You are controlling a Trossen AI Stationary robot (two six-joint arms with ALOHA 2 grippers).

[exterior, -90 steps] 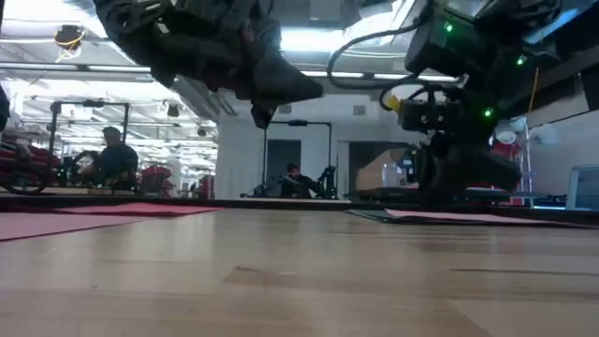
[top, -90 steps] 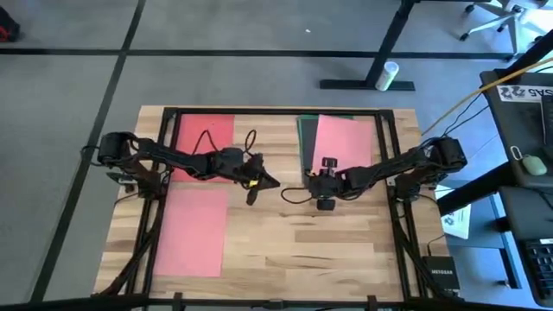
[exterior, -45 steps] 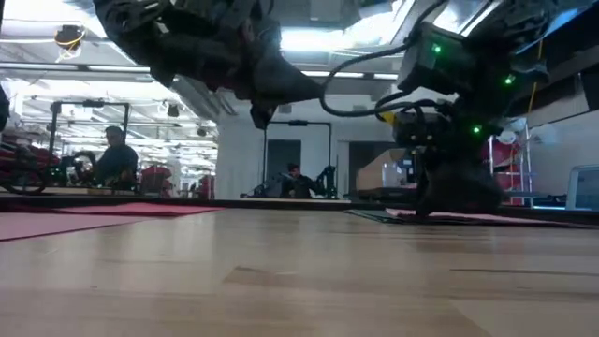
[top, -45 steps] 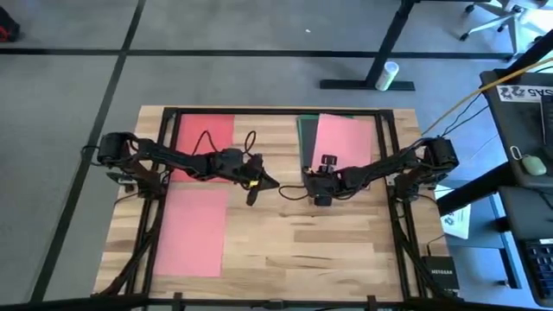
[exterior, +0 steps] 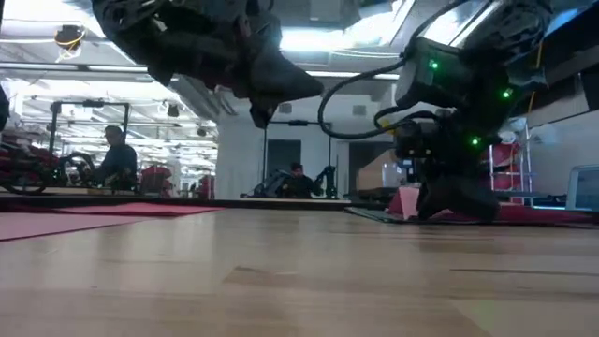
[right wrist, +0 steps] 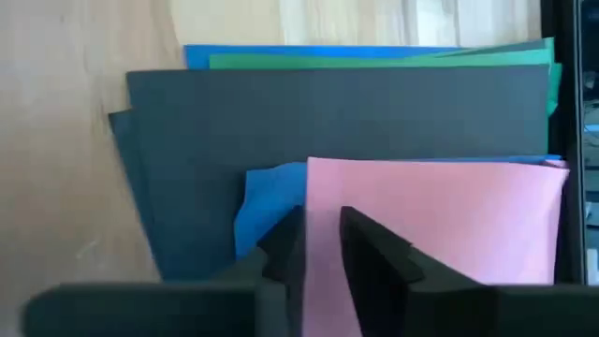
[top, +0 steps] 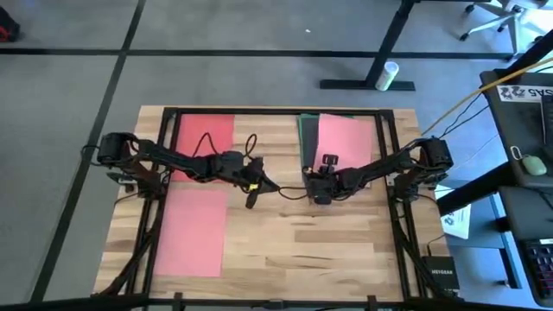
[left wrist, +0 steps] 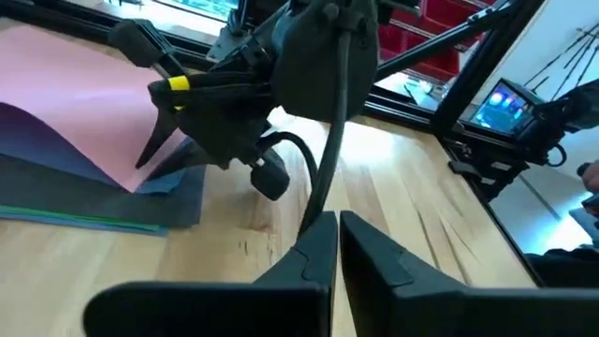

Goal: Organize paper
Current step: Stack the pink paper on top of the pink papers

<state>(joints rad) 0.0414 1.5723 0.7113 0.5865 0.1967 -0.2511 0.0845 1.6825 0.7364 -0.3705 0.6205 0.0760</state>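
Now the pink sheet's [right wrist: 440, 234] edge is pinched and lifted off the stack [right wrist: 328, 112] by the right hand [right wrist: 323, 248], at two o'clock on the counter [top: 285, 242]; separation has started. The left hand [left wrist: 337, 245] is held closed, empty.

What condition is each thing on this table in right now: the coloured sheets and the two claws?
Pink sheet: near corner lifted, pinched.
Dark grey sheet: flat in the stack, under the pink.
Red sheet: flat, far left.
Second pink sheet: flat, near left.
Right gripper: shut on the pink sheet's edge.
Left gripper: shut, empty, above the table.
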